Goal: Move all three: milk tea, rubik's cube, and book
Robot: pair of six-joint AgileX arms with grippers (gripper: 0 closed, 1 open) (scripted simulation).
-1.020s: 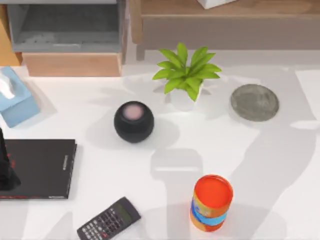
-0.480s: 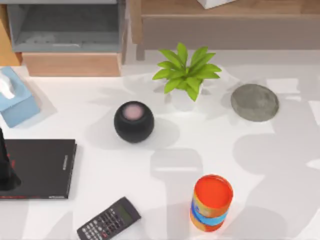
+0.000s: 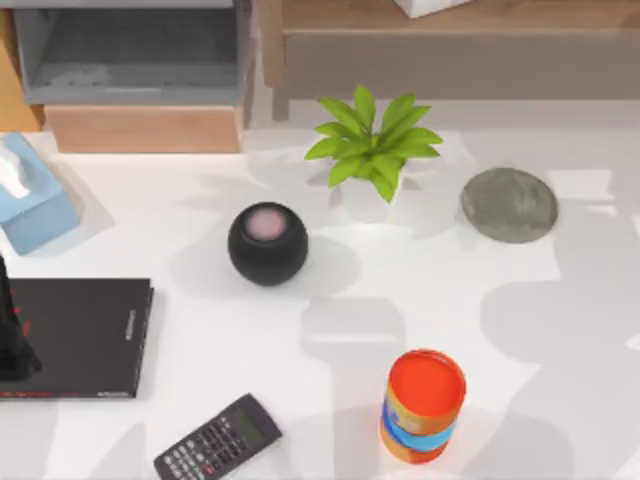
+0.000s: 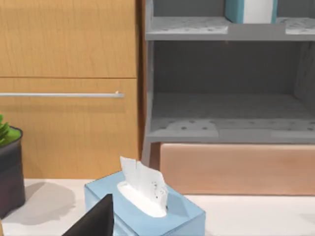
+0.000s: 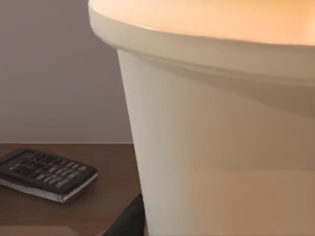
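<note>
1. Currently we are holding the left gripper (image 3: pixel 12 345) at the table's left edge, over the thin black book (image 3: pixel 75 335). We cannot tell whether it is released or clenched.
2. We are seeing the book (image 4: pixel 251 10) standing on the upper board of the grey shelf (image 4: pixel 187 29), above the tissue box (image 4: pixel 147 209).
3. The right gripper (image 5: pixel 127 223) is sitting right against a tall pale cup with an orange-tan top, probably the milk tea (image 5: pixel 221 123), though this close we are judging by colour alone. We cannot tell whether the gripper is grasping it.
4. Risk: the cup is tapering downward, so a loose or tilted hold is inviting a slip or a spill.
5. Risk: a calculator (image 5: pixel 47 174) is lying near the cup's base; a low sideways sweep is risking a knock.
6. Risk: on the table the can (image 3: pixel 425 405), the speaker (image 3: pixel 267 243) and the plant (image 3: pixel 372 150) are standing upright, and a low pass is risking toppling them.
7. Room: the table's right side, below the grey coaster (image 3: pixel 508 204), is offering the widest bare surface.
8. Edges: the shelf boards are limiting vertical room around the book, so any reach there is needing a level entry.
</note>
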